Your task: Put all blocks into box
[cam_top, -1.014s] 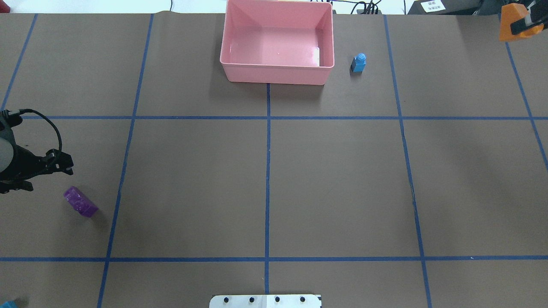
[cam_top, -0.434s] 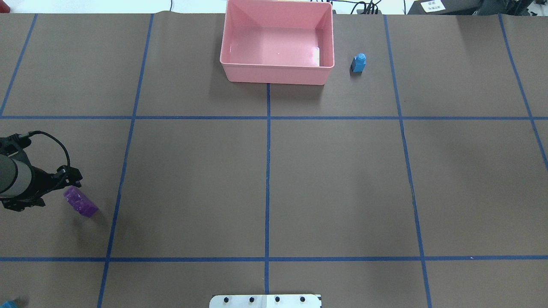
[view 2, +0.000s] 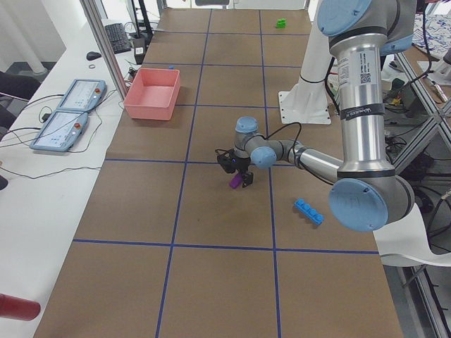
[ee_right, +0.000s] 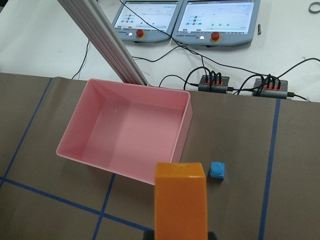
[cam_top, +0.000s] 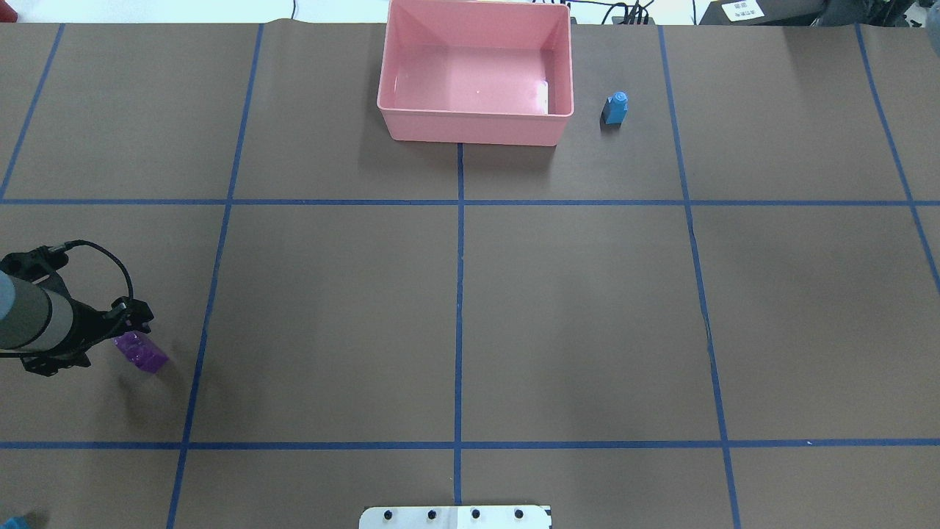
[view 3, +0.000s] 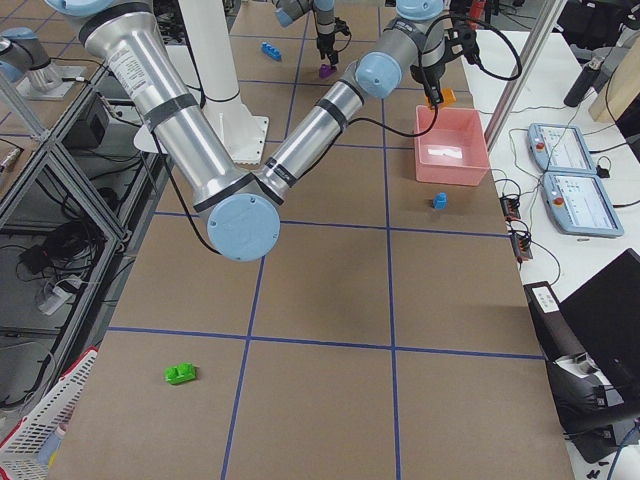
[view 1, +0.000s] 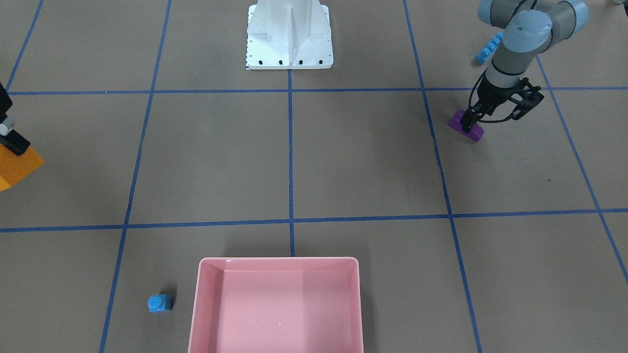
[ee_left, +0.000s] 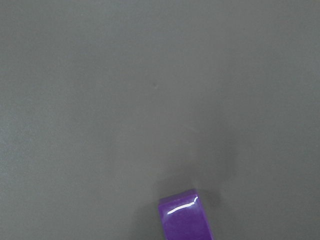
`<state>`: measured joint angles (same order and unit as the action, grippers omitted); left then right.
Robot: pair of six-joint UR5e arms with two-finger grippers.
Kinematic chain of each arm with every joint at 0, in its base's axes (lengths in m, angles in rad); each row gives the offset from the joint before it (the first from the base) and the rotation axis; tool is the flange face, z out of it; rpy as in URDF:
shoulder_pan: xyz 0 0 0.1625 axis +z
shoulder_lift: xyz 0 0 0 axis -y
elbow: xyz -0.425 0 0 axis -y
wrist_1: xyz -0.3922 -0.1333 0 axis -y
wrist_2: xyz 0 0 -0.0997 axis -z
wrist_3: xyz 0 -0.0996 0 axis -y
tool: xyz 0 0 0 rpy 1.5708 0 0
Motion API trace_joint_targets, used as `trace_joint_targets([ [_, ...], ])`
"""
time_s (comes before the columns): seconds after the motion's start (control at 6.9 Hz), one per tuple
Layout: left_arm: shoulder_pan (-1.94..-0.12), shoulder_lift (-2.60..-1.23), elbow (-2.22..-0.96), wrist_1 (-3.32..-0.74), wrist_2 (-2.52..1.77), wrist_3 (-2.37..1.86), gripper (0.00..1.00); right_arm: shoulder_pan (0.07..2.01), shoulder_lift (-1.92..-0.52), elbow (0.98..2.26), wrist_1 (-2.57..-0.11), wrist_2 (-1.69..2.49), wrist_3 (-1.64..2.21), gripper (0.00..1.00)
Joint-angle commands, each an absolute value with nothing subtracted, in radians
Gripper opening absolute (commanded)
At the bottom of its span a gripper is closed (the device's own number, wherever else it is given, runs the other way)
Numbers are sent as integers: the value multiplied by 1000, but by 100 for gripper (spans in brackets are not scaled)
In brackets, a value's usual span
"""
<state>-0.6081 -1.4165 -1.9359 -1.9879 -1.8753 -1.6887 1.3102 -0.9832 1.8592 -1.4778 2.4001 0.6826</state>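
Observation:
My left gripper is open and low over the near end of the purple brick, which lies on the table at the robot's left; the brick also shows in the overhead view and at the bottom of the left wrist view. My right gripper is shut on the orange brick and holds it in the air short of the pink box. The small light-blue square brick stands right of the box. The long light-blue brick lies behind my left arm. The green brick lies far off at the robot's right.
The white robot base stands at the table's near-robot edge. Blue tape lines cross the brown table. Cables and control tablets lie beyond the box, off the table. A slanted metal post rises behind the box.
My left gripper has moved toward the purple brick and now sits over its end. My right gripper with the orange brick has left the overhead view's top right corner.

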Motion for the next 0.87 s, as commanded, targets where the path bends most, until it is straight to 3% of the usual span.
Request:
trace_joint_targets([
  [0.0, -574, -1434, -1933, -1987, -1875, -1712, 100, 1263, -901, 1791, -1477, 2352, 686, 0],
  [0.14, -568, -1434, -1933, -1988, -1875, -1715, 99, 1241, -855, 1761, -1477, 2323, 686, 0],
  [0.29, -565, -1437, -1934, -1988, -1876, -1756, 60, 1208, -827, 1744, -1477, 2281, 686, 0],
  [0.43, -561, -1448, -1934, -1988, -1875, -1755, 14, 1174, -803, 1730, -1477, 2226, 686, 0],
  [0.58, -561, -1459, -1934, -1987, -1871, -1755, 0, 1161, -789, 1718, -1477, 2209, 686, 0],
  [0.72, -561, -1462, -1934, -1985, -1873, -1753, 0, 1155, -749, 1679, -1477, 2207, 686, 0],
])
